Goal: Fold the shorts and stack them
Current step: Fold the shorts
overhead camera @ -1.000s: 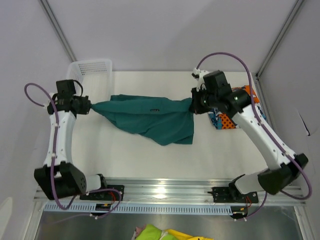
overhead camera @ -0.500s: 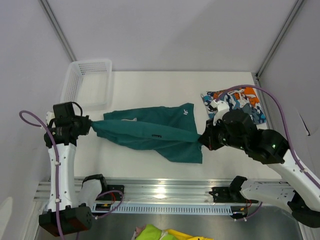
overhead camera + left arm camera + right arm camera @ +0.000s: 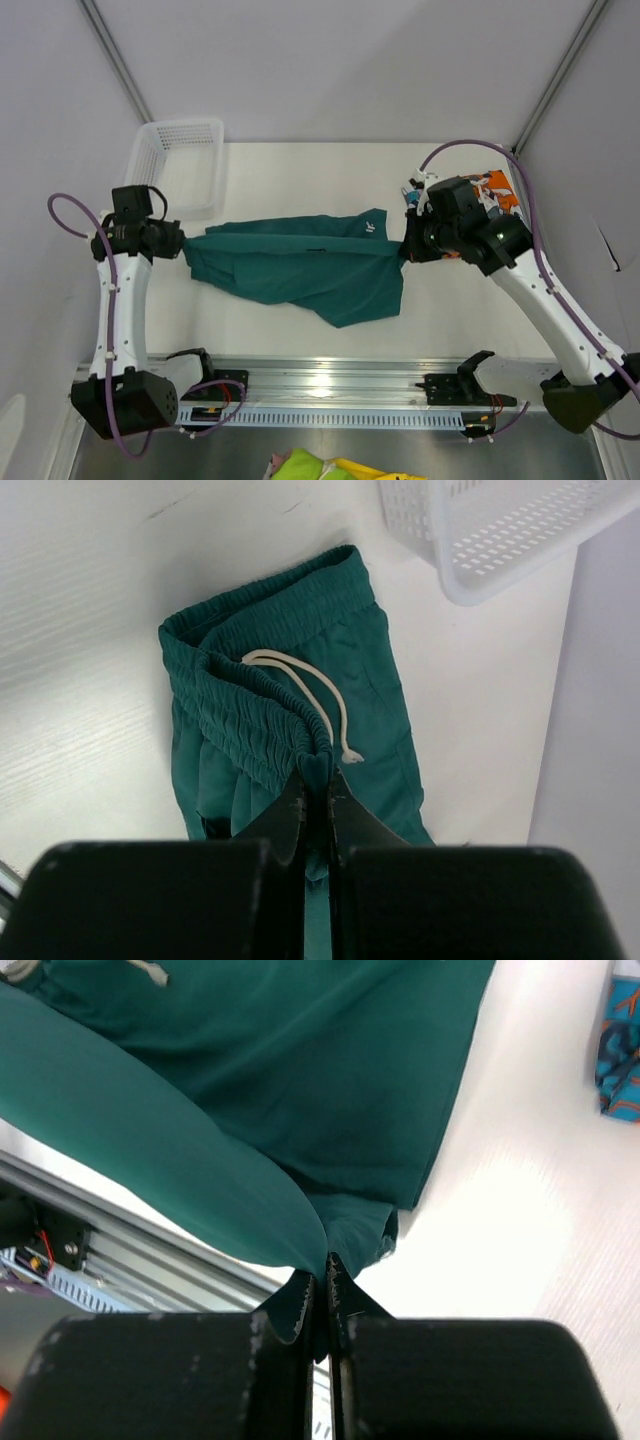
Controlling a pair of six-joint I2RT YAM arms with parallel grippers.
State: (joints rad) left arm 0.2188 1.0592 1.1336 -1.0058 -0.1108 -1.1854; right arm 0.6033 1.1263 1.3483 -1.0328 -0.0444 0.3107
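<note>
My left tool [image 3: 318, 780] is clamped tight on the gathered elastic waistband of the teal shorts [image 3: 370, 680], fingers pressed together with the cloth pinched between them. A white drawstring [image 3: 300, 668] loops out of the waistband just beyond my fingertips, and its knotted end lies on the teal cloth. Seen from above, this left tool [image 3: 180, 240] sits at the left end of the garment.

My right tool [image 3: 325, 1265] is closed as well, nipping a bunched corner of the same teal shorts [image 3: 300, 1090] at their other end. In the view from above, the right tool [image 3: 405, 250] is right of centre.

Between the two grips, the teal shorts [image 3: 300, 265] run left to right across the middle of the white surface [image 3: 300, 180]. A loose flap reaches toward the near side and comes to a point. Near the right end, the cloth carries a small white mark [image 3: 371, 226], too small for me to read.

The patchwork shorts [image 3: 497, 186] lie far right on the surface, partly hidden behind my right arm; my right wrist view catches only a blue and orange edge of them [image 3: 620, 1060]. The white mesh basket [image 3: 175, 160] stands at the far left corner, beyond my left tool. A metal rail [image 3: 330, 385] runs along the near edge.
</note>
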